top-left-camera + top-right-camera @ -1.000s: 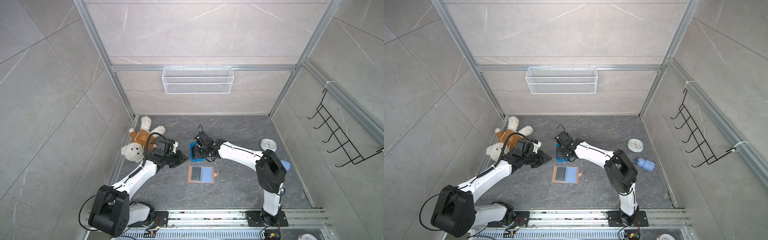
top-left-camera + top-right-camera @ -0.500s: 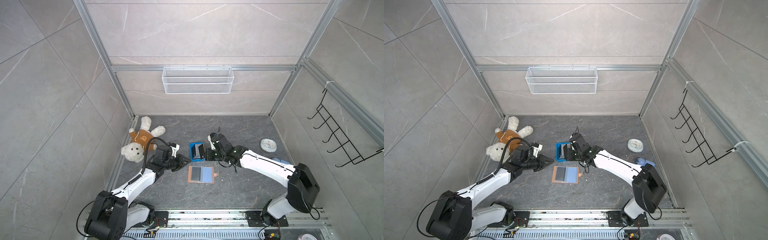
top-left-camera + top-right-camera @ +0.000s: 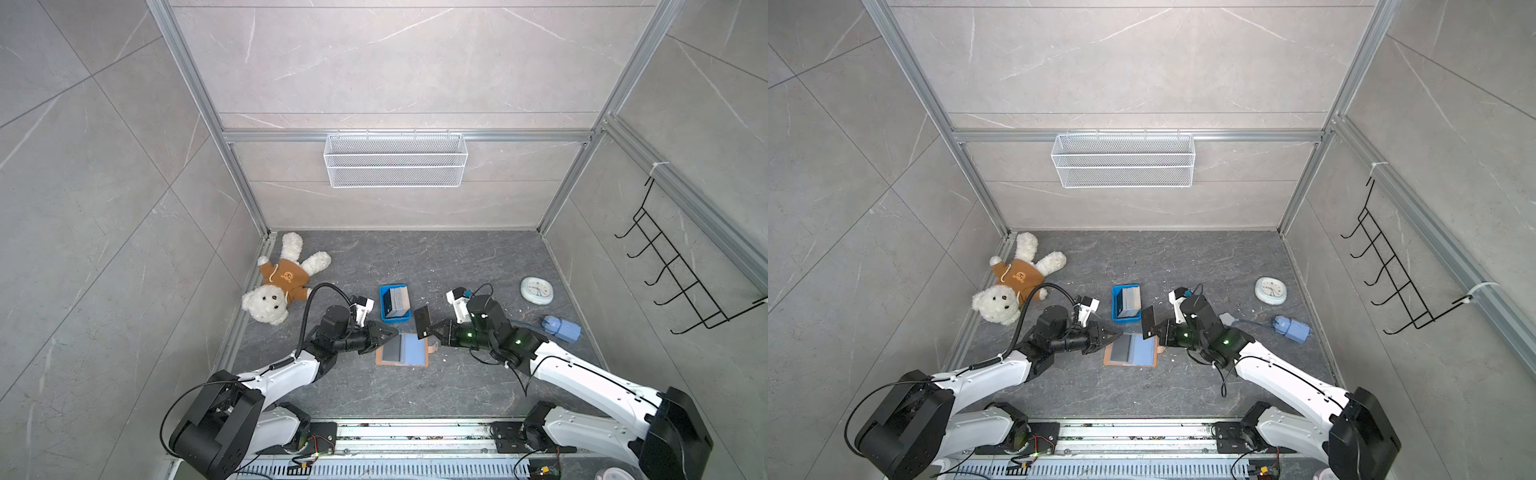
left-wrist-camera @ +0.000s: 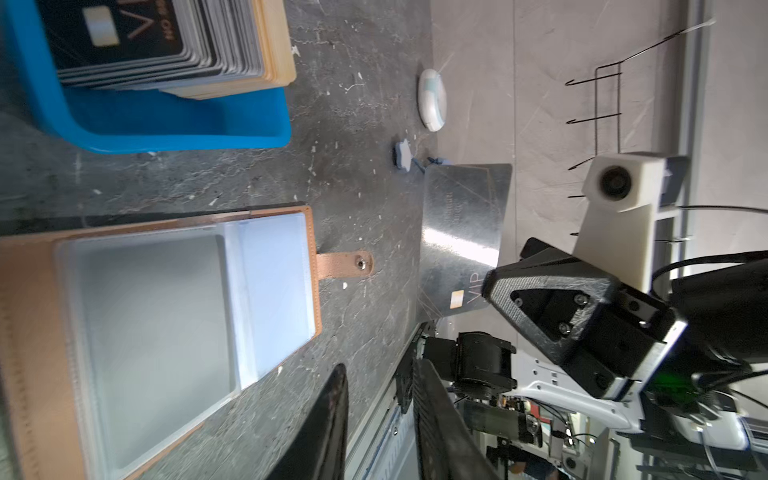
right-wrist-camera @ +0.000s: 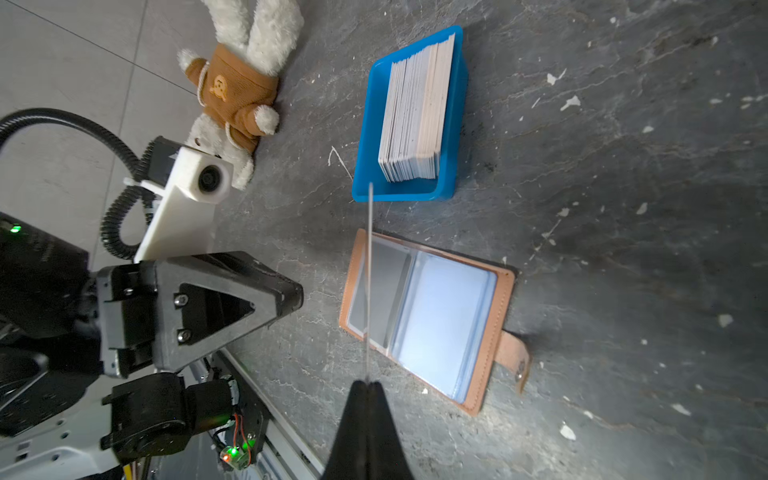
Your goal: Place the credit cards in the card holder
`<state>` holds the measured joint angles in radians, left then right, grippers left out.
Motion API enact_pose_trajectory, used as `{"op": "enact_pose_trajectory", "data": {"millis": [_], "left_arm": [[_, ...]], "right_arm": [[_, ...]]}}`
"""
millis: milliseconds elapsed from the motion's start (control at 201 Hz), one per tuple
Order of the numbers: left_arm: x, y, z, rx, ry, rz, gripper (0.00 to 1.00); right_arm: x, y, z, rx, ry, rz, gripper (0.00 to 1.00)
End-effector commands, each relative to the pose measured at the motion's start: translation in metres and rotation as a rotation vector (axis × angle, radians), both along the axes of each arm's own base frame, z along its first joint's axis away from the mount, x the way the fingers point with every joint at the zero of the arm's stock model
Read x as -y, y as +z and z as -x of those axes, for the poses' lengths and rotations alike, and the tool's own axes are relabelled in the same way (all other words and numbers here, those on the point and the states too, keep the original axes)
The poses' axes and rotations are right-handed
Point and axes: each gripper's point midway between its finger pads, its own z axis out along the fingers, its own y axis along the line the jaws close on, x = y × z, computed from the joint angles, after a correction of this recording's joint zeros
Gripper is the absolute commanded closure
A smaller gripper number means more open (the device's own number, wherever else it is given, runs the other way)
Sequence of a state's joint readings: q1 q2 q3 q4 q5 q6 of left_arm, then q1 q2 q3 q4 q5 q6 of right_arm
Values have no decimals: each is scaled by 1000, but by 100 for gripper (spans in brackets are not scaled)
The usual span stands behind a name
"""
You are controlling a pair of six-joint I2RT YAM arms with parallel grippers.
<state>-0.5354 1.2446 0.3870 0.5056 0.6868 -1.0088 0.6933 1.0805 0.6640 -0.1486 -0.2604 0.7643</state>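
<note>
The tan card holder (image 3: 402, 350) (image 3: 1131, 350) lies open on the floor, its clear bluish sleeves (image 5: 440, 320) facing up. A stack of credit cards (image 3: 398, 302) (image 5: 415, 112) stands in a blue tray. My right gripper (image 3: 434, 328) (image 5: 366, 384) is shut on one black VIP credit card (image 3: 423, 323) (image 4: 465, 232). It holds the card upright above the holder's strap side, edge-on in the right wrist view. My left gripper (image 3: 390, 333) (image 4: 380, 374) is at the holder's far left corner. Its jaws are slightly apart with nothing between them.
The blue tray (image 5: 401, 193) sits just behind the holder. A teddy bear (image 3: 282, 282) lies at the back left. A round clock (image 3: 537, 290) and a small blue object (image 3: 561, 328) lie at the right. A wire basket (image 3: 395, 160) hangs on the back wall.
My right gripper has drawn a black card out of the tray and brought it forward to the holder. The left gripper has moved right to the holder's corner and its jaws have parted a little.
</note>
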Motion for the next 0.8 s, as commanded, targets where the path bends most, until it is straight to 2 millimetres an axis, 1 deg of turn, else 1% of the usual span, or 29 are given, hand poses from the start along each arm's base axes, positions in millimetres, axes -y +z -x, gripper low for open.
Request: {"op": "enact_pose_trajectory", "data": {"millis": [0,159,393,792], "left_arm": [[13,29,3,67,-54,126,70],[26,31,14,84,-100,141,69],[38,37,17,92,-127,200,69],[44,44,21,104,-149,239,69]], "right_arm": [[4,7,11,-18,5,-88,100],[10,9,22,-31,9,-163,100],[9,16,33,-41,33,-271,100],[5,27,43,-52,65,-365,100]]}}
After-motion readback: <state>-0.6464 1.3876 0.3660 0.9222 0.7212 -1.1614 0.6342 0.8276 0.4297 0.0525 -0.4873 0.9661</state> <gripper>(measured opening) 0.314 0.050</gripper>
